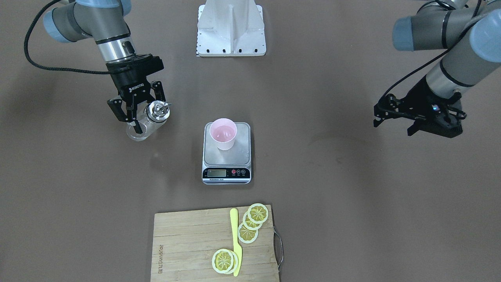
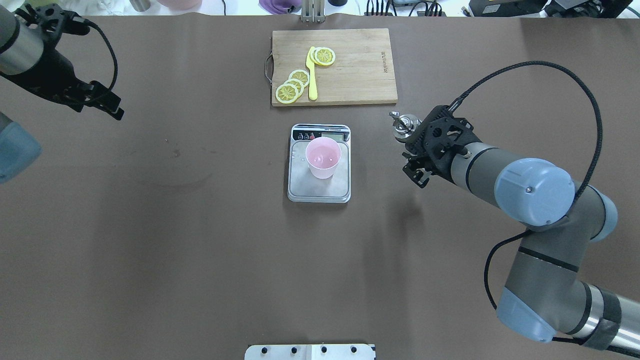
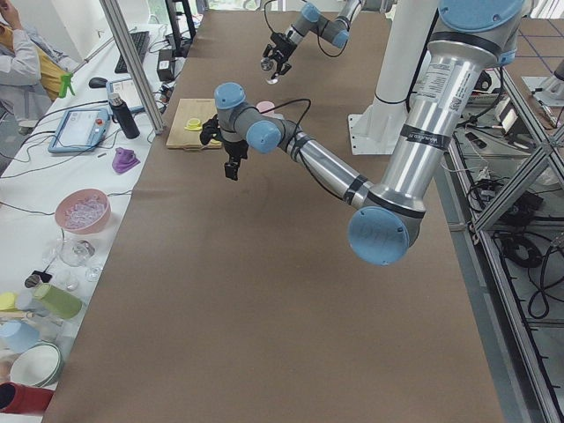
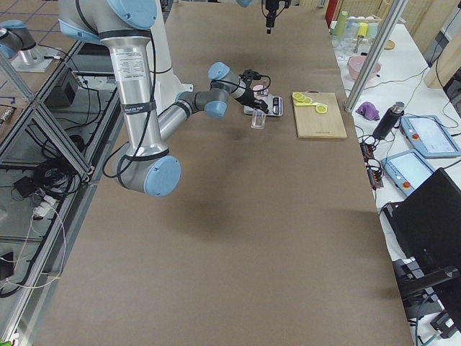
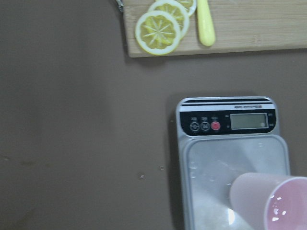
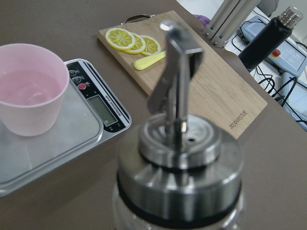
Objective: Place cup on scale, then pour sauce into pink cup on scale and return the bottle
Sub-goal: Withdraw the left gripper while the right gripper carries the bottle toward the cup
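Observation:
The pale pink cup [image 1: 223, 135] stands upright on the scale [image 1: 242, 153], toward the platform's back half, with a little liquid glinting inside [image 6: 26, 88]. My right gripper [image 1: 143, 117] is shut on the clear glass bottle [image 1: 145, 126], tilted toward the scale, chrome cap [image 2: 402, 124] on top. It is off to the scale's side, well apart from the cup. Its base is clear of the table. My left gripper [image 1: 392, 126] hovers far out on the other side, open and holding nothing.
A wooden cutting board [image 1: 188, 243] with lemon slices [image 1: 252, 221] and a yellow knife [image 1: 235, 239] lies just past the scale's display side. The robot's white base [image 1: 231, 27] sits behind the scale. Brown tabletop surrounds the scale.

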Action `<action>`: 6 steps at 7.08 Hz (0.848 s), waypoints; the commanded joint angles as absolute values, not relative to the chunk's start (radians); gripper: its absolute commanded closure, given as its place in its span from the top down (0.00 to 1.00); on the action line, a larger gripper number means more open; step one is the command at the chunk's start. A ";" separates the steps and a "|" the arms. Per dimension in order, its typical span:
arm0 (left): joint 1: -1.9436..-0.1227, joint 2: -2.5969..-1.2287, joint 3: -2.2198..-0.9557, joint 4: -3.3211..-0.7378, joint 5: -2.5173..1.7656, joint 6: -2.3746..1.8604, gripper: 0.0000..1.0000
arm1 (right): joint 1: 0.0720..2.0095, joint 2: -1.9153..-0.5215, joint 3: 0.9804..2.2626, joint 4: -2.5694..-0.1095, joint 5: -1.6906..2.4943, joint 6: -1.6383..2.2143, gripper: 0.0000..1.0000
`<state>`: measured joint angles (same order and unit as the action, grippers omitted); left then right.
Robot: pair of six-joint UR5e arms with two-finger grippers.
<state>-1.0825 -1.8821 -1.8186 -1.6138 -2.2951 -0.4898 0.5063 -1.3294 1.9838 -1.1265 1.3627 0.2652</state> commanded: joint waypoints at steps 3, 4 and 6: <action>-1.104 -1.829 -1.807 -1.615 -2.295 -0.433 0.99 | 0.431 -1.194 2.026 -1.524 1.309 0.192 0.00; -1.103 -1.827 -1.807 -1.615 -2.293 -0.431 0.99 | 0.430 -1.172 2.025 -1.575 1.308 0.190 0.00; -1.101 -1.813 -1.802 -1.621 -2.289 -0.430 0.99 | 0.422 -1.161 2.006 -1.630 1.289 0.152 0.00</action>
<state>-1.1027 -1.8237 -1.8047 -1.6173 -2.2918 -0.4310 0.4249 -1.1761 2.0149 -1.5818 1.2996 0.1825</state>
